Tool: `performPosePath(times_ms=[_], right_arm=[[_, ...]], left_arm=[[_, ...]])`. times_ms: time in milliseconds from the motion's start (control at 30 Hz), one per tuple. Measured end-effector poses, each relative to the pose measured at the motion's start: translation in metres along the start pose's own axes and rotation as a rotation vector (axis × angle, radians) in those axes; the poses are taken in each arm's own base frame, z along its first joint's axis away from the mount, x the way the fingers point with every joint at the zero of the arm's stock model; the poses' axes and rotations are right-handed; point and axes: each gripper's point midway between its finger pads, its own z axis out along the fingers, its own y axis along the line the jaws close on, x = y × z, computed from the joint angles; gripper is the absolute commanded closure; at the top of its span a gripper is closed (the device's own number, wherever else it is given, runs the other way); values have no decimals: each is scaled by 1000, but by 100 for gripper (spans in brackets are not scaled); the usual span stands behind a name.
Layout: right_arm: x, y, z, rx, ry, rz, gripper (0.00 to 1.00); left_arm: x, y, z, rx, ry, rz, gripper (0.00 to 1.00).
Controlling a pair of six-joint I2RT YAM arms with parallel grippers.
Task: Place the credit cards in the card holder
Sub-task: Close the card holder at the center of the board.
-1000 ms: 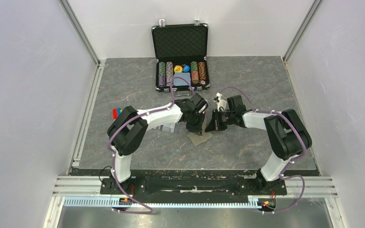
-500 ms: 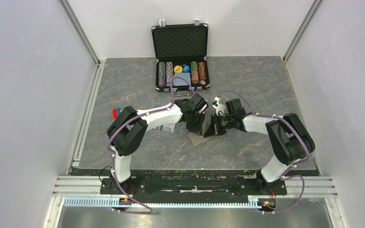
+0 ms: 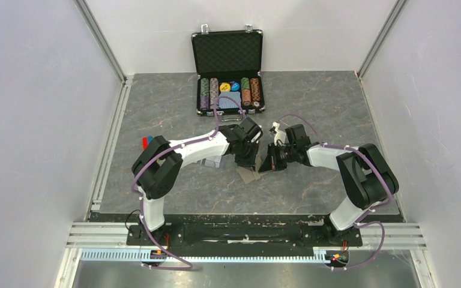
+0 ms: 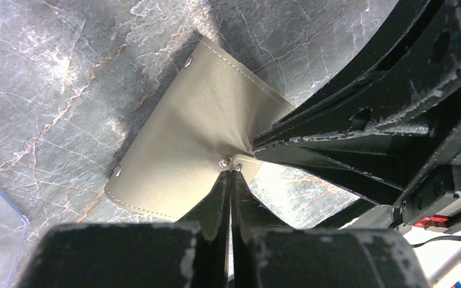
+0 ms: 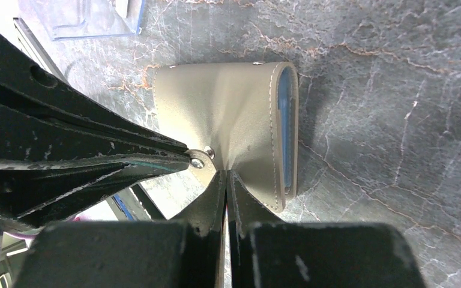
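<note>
The taupe card holder (image 3: 249,174) lies on the grey table between the two arms. In the left wrist view the card holder (image 4: 186,138) shows its stitched outer side, and my left gripper (image 4: 229,171) is shut on its small tab beside the snaps. In the right wrist view the card holder (image 5: 234,114) shows blue lining along its right edge, and my right gripper (image 5: 224,172) is shut on a pinched fold of its cover. Both gripper tips meet by the snaps, left gripper (image 3: 247,163) beside right gripper (image 3: 268,165). The credit cards are not clearly in view.
Clear plastic sleeves (image 3: 215,161) lie just left of the holder, under the left arm; a whitish sliver shows in one sleeve (image 5: 90,18). An open black poker-chip case (image 3: 228,72) stands at the back. A small red and blue object (image 3: 147,141) sits near the left arm's elbow.
My right gripper has shifted only slightly at the holder, meeting the left gripper. The left gripper has stayed on the holder and its elbow has shifted slightly.
</note>
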Motion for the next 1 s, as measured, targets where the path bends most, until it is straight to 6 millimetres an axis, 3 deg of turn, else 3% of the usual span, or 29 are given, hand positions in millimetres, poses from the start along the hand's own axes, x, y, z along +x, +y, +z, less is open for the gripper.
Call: performPosePath(times_ms=[300,733,1000], right_arm=[[0,1,0,-3,2,1,100],[3,18,-1,-96,23,-19,100],[11,11,9,-65,49,-15,100]], left_arm=[[1,2,0,-10,3,0,98],[6,7,10,-24,27,-4,98],[6,7,10,-24,27,-4,98]])
